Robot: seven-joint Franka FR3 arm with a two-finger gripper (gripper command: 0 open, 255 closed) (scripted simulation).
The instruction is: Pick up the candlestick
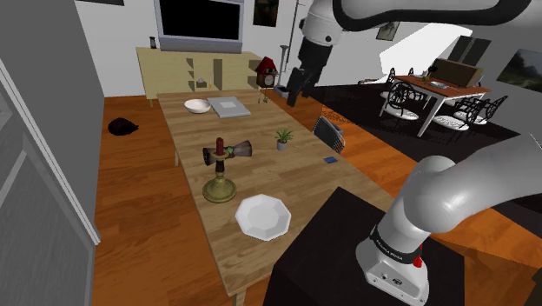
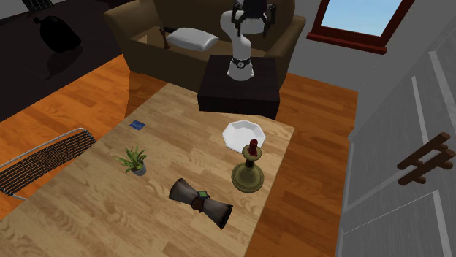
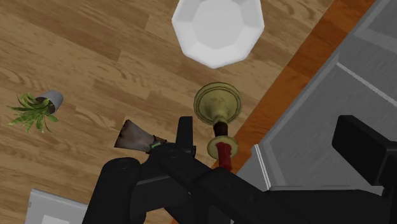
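Note:
The candlestick [image 1: 221,177] is brass, with a wide round base and a short dark red candle, and it stands upright on the wooden table [image 1: 287,187] near the edge at the shoulder view's left. The second exterior view has the candlestick [image 2: 248,171] just in front of a white plate. My black gripper [image 1: 294,90] hangs high above the table's near end, well away from it. In the wrist view the gripper [image 3: 267,130] is open; the candlestick [image 3: 218,114] lies far below, close beside one finger [image 3: 185,135]. Nothing is held.
A dark hourglass-shaped object [image 1: 229,151] lies on its side just behind the candlestick. A white plate [image 1: 262,216] sits nearer the stand. A small potted plant [image 1: 282,137], a white bowl [image 1: 197,106], a grey tray [image 1: 228,105] and a blue card [image 1: 331,160] share the table. A chair [image 1: 328,132] stands beside it.

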